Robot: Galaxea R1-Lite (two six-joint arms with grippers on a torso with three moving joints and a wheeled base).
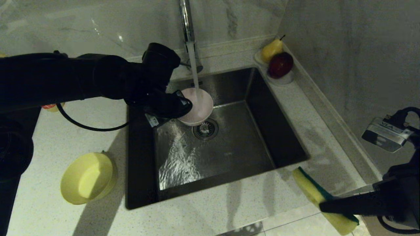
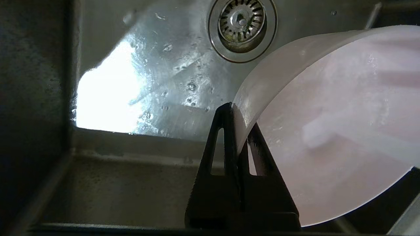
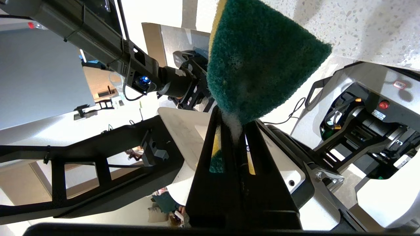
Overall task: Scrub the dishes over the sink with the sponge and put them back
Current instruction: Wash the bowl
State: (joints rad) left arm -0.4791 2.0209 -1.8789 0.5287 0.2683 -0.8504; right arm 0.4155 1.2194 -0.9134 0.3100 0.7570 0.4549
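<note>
Both arms are matte black. A black cable [image 1: 82, 126] loops beneath the left arm [image 1: 65, 78]. The right arm [image 1: 398, 193] carries a silver block [image 1: 385, 134] lettered "VLA".

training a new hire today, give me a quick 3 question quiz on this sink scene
1. True or false: the left gripper is shut on the rim of the pink bowl.
2. Where does the water from the tap land? A) in the pink bowl B) on the yellow bowl C) on the fruit
3. Fill in: the right gripper holds the ____ near the front right of the sink.

Key: 1 true; 2 A; 3 sponge
</note>
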